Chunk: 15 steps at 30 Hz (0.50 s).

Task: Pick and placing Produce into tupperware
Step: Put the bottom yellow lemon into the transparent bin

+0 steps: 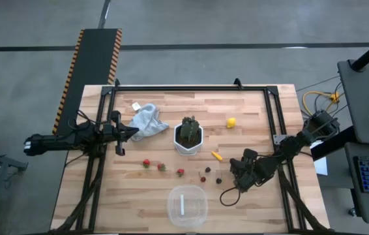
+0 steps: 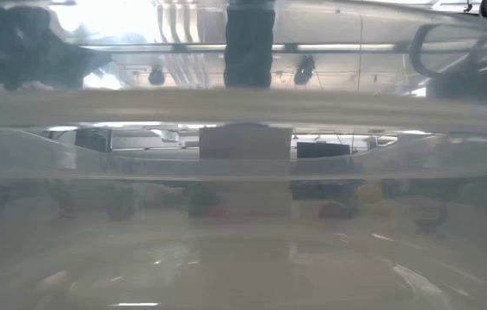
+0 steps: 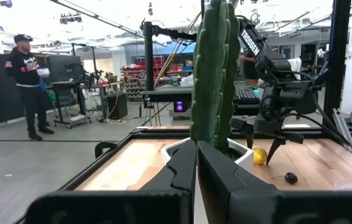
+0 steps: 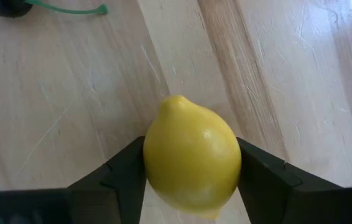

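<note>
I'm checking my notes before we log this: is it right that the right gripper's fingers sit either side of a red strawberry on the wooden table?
Not quite: it is a yellow lemon, not a red strawberry. The right wrist view shows the right gripper with its fingers either side of it on the wooden table.

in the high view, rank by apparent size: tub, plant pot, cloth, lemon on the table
1. Tub
2. Cloth and plant pot: look alike, unranked
3. Lemon, smallest
</note>
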Each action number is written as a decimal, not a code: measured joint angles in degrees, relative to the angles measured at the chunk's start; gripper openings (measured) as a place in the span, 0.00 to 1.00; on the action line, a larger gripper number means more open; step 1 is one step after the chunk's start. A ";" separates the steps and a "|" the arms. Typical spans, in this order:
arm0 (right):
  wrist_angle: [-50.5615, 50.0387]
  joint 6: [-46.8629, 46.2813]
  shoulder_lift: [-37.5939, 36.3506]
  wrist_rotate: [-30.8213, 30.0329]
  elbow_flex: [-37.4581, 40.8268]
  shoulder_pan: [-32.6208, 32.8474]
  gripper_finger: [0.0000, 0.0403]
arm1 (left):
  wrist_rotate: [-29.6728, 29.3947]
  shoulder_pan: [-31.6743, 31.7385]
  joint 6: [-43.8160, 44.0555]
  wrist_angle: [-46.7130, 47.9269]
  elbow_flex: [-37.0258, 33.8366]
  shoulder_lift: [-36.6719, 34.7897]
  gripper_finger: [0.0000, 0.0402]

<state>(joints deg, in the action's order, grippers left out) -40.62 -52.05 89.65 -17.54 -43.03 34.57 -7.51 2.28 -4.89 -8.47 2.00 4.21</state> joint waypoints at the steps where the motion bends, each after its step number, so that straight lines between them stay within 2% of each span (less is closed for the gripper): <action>1: 0.07 -0.02 0.00 0.00 0.00 0.00 0.48 | 0.00 0.02 0.00 -0.01 0.00 0.00 0.00; 15: 0.17 -0.36 -1.22 0.43 -0.49 -0.05 0.48 | -0.02 0.00 0.00 -0.02 0.00 0.00 0.00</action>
<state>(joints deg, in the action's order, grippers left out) -40.46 -52.42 88.43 -17.11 -43.51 34.52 -7.53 2.29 -4.89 -8.49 2.00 4.21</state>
